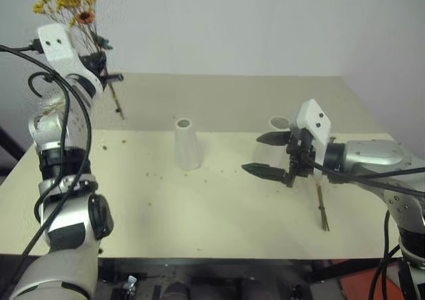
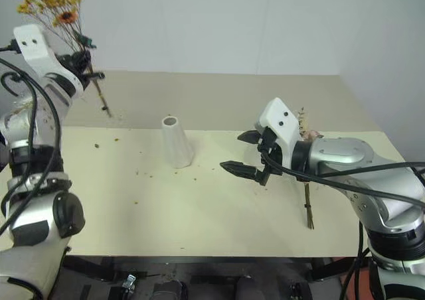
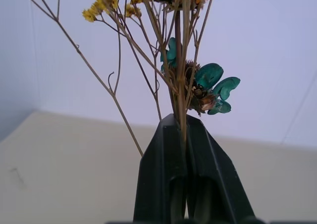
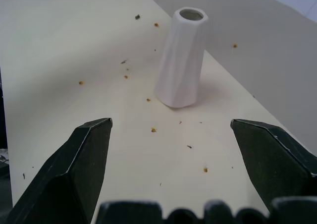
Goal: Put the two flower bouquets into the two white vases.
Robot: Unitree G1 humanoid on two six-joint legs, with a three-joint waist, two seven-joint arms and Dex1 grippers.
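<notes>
My left gripper [image 1: 99, 62] is raised high at the far left, shut on the thin brown stems of the yellow bouquet [image 1: 66, 1], whose orange bloom stands upward and whose stem ends hang over the table. In the left wrist view the fingers [image 3: 163, 149] pinch those stems [image 3: 181, 85]. The slim white vase [image 1: 186, 144] stands upright mid-table, also seen in the right wrist view [image 4: 182, 60]. My right gripper [image 1: 269, 155] hovers open and empty to the right of it. The wider vase [image 1: 279, 123] peeks out behind that gripper. The pink bouquet [image 2: 307, 133] lies behind my right arm, its stems [image 2: 308, 210] towards the front edge.
The cream table [image 1: 199, 214] is sprinkled with small dried flower crumbs around the slim vase. A pale wall rises behind the table's far edge. The table's front edge runs beneath my arms.
</notes>
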